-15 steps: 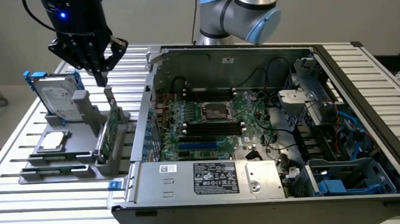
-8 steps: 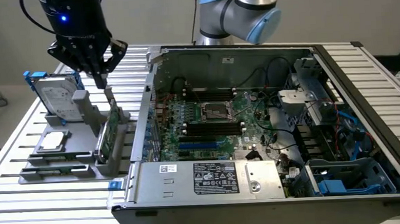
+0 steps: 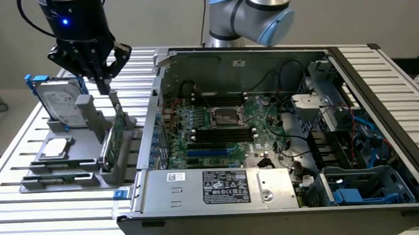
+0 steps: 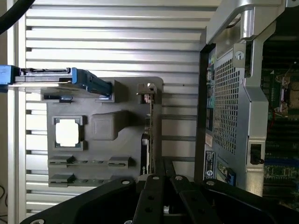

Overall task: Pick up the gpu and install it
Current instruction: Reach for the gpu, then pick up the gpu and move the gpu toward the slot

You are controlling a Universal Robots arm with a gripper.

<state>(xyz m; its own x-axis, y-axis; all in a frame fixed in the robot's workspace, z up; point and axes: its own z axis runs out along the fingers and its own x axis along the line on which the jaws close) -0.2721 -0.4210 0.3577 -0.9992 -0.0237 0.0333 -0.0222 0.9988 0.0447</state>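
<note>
Green-board gpu (image 3: 116,134): stands on its long edge in a slot of the grey holder (image 3: 68,168), on the slatted metal table (image 3: 28,213), just beside the open computer case (image 3: 381,114) on the exterior view's left.
Long axis: runs alongside the case's side wall, far to near in the exterior view. Its silver bracket (image 4: 146,88) seems to sit at the far end, though the card is seen nearly edge-on.
Gripper (image 3: 105,86): black, jaws closed together with nothing between them, hanging just above the gpu's far end and apart from it.
Writing: a white-and-black sticker (image 3: 226,186) on the silver power supply (image 3: 192,196) carries print and marks too small to read.
Hard drive (image 3: 56,104): silver with a blue frame, upright in the holder, on the side of the gpu away from the case.
Processor chip (image 3: 56,148): lies flat in a recess of the holder.
Arm joint (image 3: 250,7): pale blue and silver, behind the case.
</note>
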